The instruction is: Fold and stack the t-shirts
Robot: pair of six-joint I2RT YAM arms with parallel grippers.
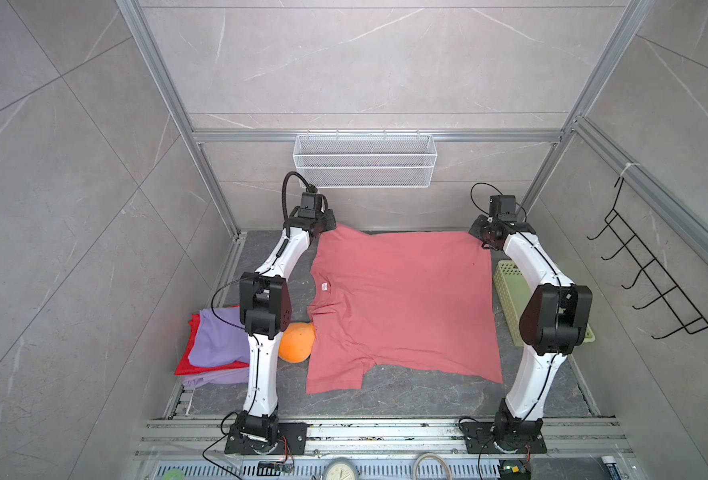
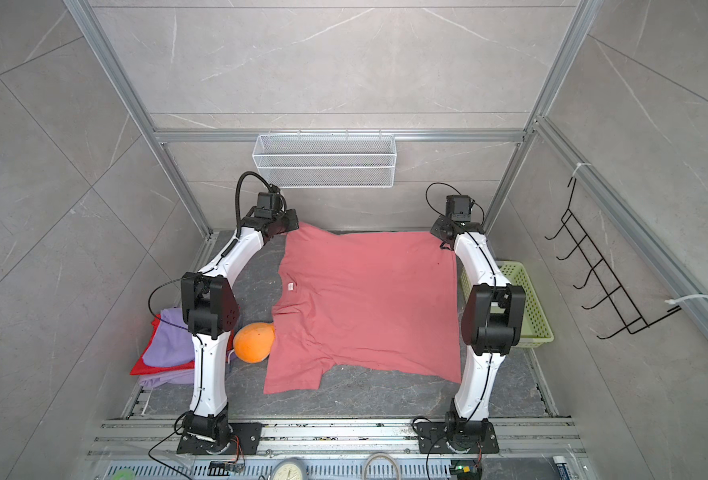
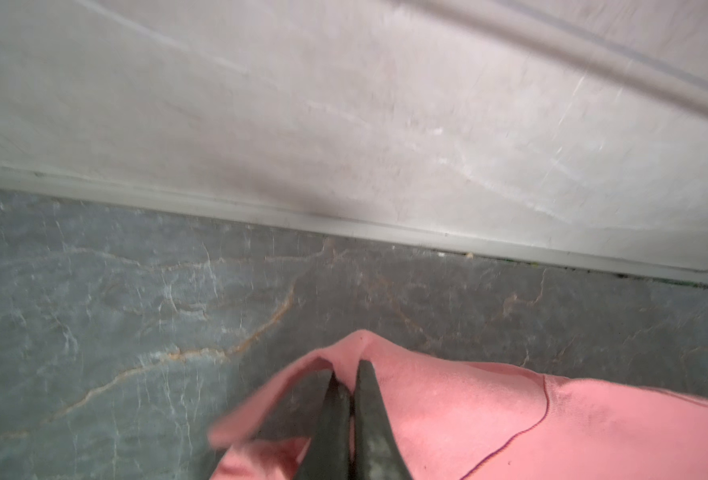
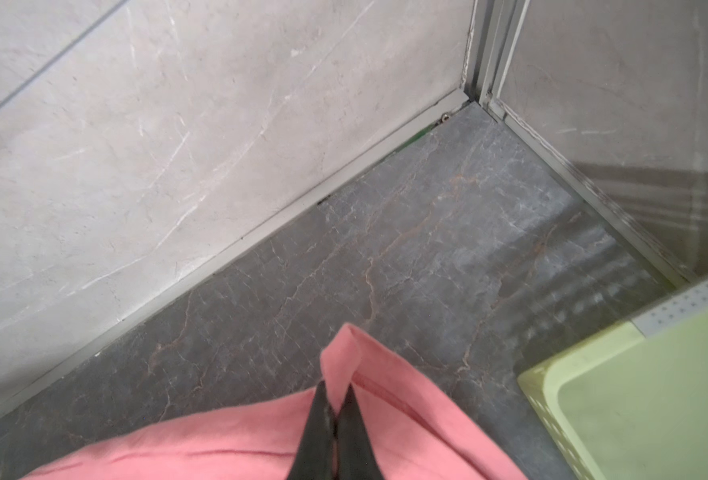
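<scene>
Nearest me, the markings on a dial [image 1: 340,470] at the front rail are too small to read. On the dark table [image 1: 385,397] the salmon-pink t-shirt [image 1: 402,299] is spread out, its far edge held up. Its long axis runs left to right, with the collar to the left and the hem to the right. The writing on its white neck label [image 1: 325,286] is illegible. At the left, a lavender t-shirt [image 1: 215,336] lies on a red t-shirt [image 1: 184,363], beside an orange plush toy [image 1: 296,343]. At the right, my arm partly hides the green basket [image 2: 533,303] and what is inside it. At the far edge, my left gripper [image 3: 349,368] is clamped on the far sleeve and my right gripper [image 4: 335,384] on the far hem corner. A wire basket [image 1: 365,160] hangs on the back wall.
</scene>
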